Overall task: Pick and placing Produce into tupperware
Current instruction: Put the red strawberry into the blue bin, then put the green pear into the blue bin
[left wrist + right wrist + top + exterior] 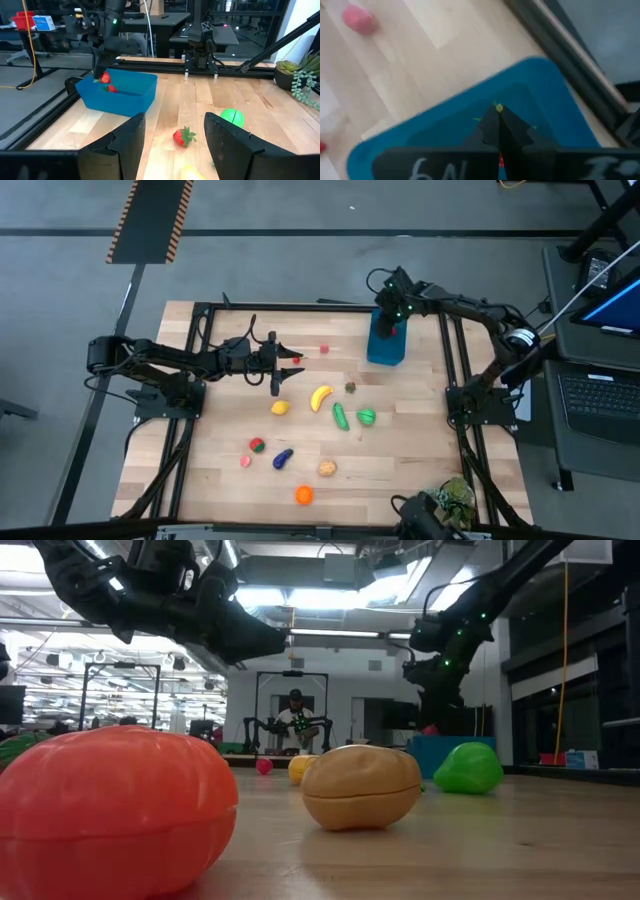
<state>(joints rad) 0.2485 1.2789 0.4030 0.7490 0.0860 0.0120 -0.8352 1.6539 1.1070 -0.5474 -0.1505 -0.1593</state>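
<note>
Fig.: early-to-mid stage of the sort. Your right hand (393, 330) hangs over the small blue rectangular plastic tupperware (386, 346) at the far side of the light wooden desk (420, 440), pressed together on a small red toy strawberry (105, 77). That piece is above the tub's inside, not yet let go. A 2nd red piece (112, 89) already lies in the tub, per left wrist view, so approx. 1 placed, 1 about to drop.

Your left hand (277, 369) hovers spread over the desk's left-centre w/ nothing between its fingers (122, 145).

Still loose on the desk: yellow toy banana (320, 397), green cucumber (340, 416), round green piece (366, 417), small yellow piece (280, 408), red-and-green piece (257, 445), purple eggplant-like piece (283, 459), pink piece (245, 462), tan piece (327, 469), orange piece (303, 495), a small dark-brown piece (351, 387), plus a tiny red bit (324, 349) nr the far edge. A red strawberry w/ green leaves (183, 136) lies just ahead of the left hand. So most of the job is left, approx. 12 pcs.

Hard to read: right wrist view is partly blocked by its own dark fingers, so the gripped piece shows only as a red sliver there. Tub contents are partly hidden by its near wall; count inside is uncertain. Low view is filled by the orange and tan pieces up close. The leafy green plant sprig (452, 498) at the near right corner is cut off.
</note>
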